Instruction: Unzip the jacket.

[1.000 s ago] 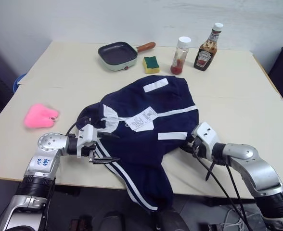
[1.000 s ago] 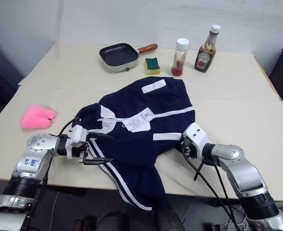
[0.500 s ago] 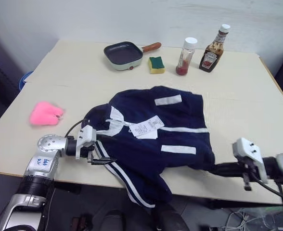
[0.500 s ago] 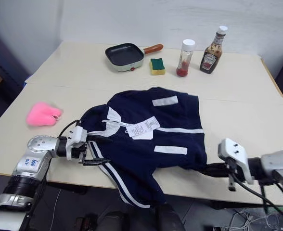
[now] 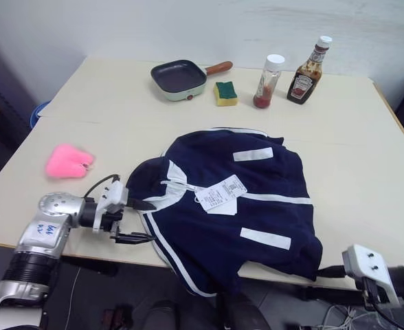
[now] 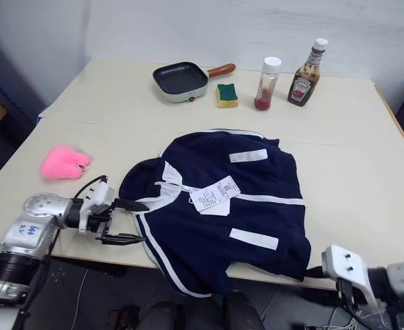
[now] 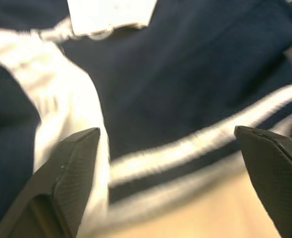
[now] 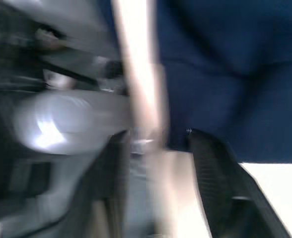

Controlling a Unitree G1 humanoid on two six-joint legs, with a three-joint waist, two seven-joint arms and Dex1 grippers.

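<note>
- The right gripper (image 6: 317,269) sits at the near edge of the table (image 5: 353,172), at the jacket's bottom hem. In the right wrist view its two fingers stand a little apart with only the table edge between them, so it holds no cloth.
- The left gripper (image 5: 139,221) lies at the near left, beside the jacket's collar and white side stripe. Its fingers are spread wide, one above the other, and nothing is pinched between them.
- The jacket (image 5: 236,206) lies flat in the middle of the table, chest up, with the paper tags (image 5: 219,194) near the collar and its lower left corner hanging over the near edge.
- The front looks closed from collar to hem; no open gap shows, though the zip line is too fine to trace. I judge the unzipping not yet done: the pull must still be found, gripped and drawn down.
- Further off, well clear of the jacket, are a pink plush (image 5: 68,160), a small pan (image 5: 180,78), a sponge (image 5: 225,93) and two bottles (image 5: 288,63).
</note>
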